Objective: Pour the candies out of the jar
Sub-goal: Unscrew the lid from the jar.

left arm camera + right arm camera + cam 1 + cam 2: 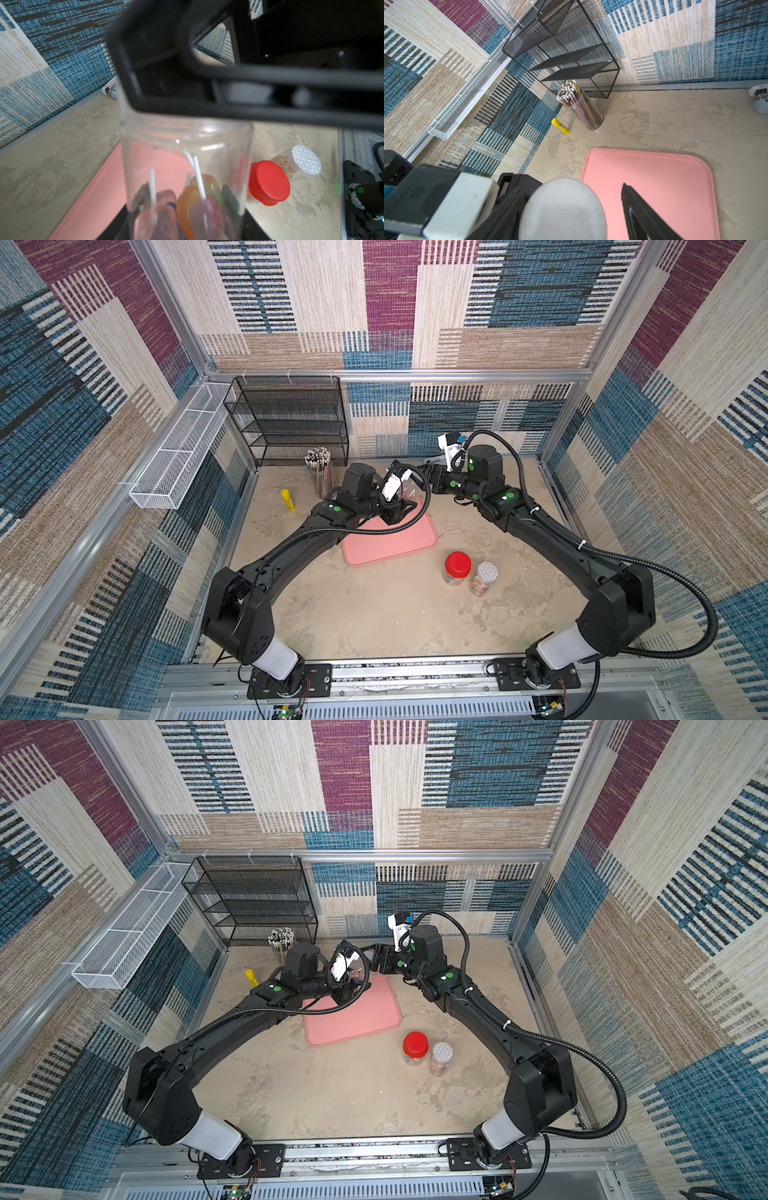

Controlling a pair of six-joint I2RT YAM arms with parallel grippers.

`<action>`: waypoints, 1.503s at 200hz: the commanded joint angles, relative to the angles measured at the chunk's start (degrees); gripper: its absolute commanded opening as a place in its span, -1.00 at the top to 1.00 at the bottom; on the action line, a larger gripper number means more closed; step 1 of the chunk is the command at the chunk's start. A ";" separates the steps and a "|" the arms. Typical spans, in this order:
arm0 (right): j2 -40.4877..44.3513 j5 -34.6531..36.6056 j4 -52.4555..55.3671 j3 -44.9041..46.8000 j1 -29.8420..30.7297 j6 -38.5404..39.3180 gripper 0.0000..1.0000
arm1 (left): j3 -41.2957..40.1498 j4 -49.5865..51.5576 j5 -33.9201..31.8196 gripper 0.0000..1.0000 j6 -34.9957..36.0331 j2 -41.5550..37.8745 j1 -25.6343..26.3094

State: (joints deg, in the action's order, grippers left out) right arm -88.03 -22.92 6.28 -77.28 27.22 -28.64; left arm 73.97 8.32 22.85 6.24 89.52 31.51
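Jar-pour, early stage: my left gripper (pixel 400 509) is clamped on the clear jar (pixel 187 166) over the pink tray (pixel 654 176), candies (pixel 193 199) all inside at btm. My right gripper (pixel 571 187) has jaws apart, astride the lid (pixel 562 209). Lid removal & tipping left, I judge.
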 commanded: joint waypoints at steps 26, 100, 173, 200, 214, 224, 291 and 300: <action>0.05 1.47 -1.66 0.01 0.29 -0.62 -0.35 | 0.24 -2.78 0.29 1.00 1.21 -0.22 -0.04; 0.79 -2.68 -2.64 -1.29 0.14 2.55 0.18 | 2.06 -3.22 6.55 1.00 -0.24 0.43 -1.46; 7.68 -30.25 -8.54 1.52 -4.37 12.08 0.36 | 5.47 -10.19 46.80 1.00 -7.22 1.46 -6.37; 8.80 -31.53 -6.90 1.89 -4.37 14.14 0.37 | 5.68 -9.06 47.54 1.00 -7.05 1.45 -5.95; 9.07 -31.13 -6.29 1.74 -4.37 14.88 0.37 | 5.74 -8.96 47.53 1.00 -7.03 1.53 -5.91; 9.11 -30.58 -5.92 1.48 -4.37 15.17 0.37 | 5.74 -8.82 47.16 1.00 -7.12 1.54 -5.91; 8.68 -28.03 -4.88 0.60 -4.37 15.06 0.05 | 5.72 -6.22 43.56 1.00 -5.28 1.29 -5.49; 8.70 -27.61 -4.96 0.55 -4.37 14.90 -0.04 | 5.74 -5.85 43.11 1.00 -4.89 1.30 -5.40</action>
State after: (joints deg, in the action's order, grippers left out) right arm -79.18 -51.31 0.05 -76.14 22.79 -14.87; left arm 79.09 3.01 67.44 0.23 91.07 25.96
